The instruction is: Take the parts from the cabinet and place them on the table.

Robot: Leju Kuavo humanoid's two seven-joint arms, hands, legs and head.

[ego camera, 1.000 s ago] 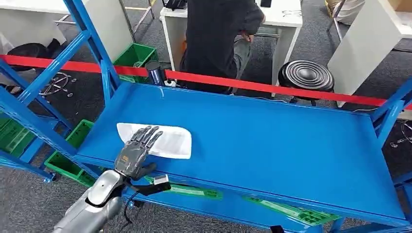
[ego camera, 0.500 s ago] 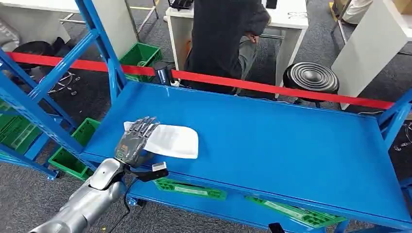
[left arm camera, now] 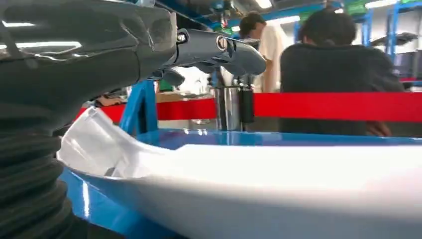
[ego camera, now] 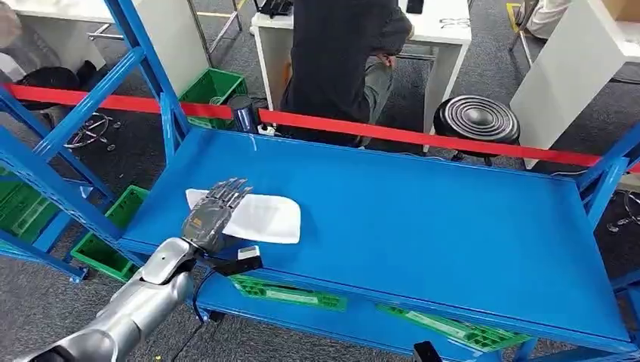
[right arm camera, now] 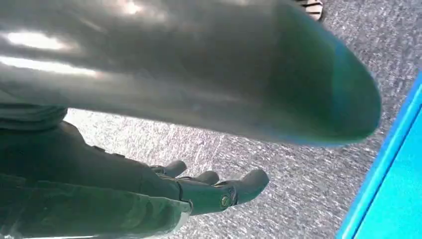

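Your robot's left hand (ego camera: pixel 210 215) lies flat over the left end of the white bag of parts (ego camera: pixel 256 218), fingers stretched out and slightly spread across the bag's top, pointing toward one o'clock; from the head view you cannot tell whether the thumb has caught the bag's edge, so whether it truly holds the bag stays unclear. The bag rests on the blue shelf (ego camera: pixel 423 226) of the cabinet, near its front-left corner, at about nine o'clock from the shelf's middle. In the left wrist view you see the bag (left arm camera: pixel 278 184) as a wide pale surface just under the hand (left arm camera: pixel 99 45), whose dark fingers (left arm camera: pixel 219 50) reach out above it with a gap showing between them and the plastic. Your right hand (right arm camera: pixel 149 189) hangs beside the shelf edge over grey carpet (right arm camera: pixel 298 199), fingers extended and close together, holding nothing. Beyond the shelf, at twelve o'clock, a red barrier tape (ego camera: pixel 423 137) runs across, and behind it a person in dark clothes (ego camera: pixel 340 60) sits at a white desk (ego camera: pixel 445 30). A black round stool (ego camera: pixel 476 118) sits at about one o'clock, and green crates (ego camera: pixel 215 87) lie on the floor near eleven o'clock.
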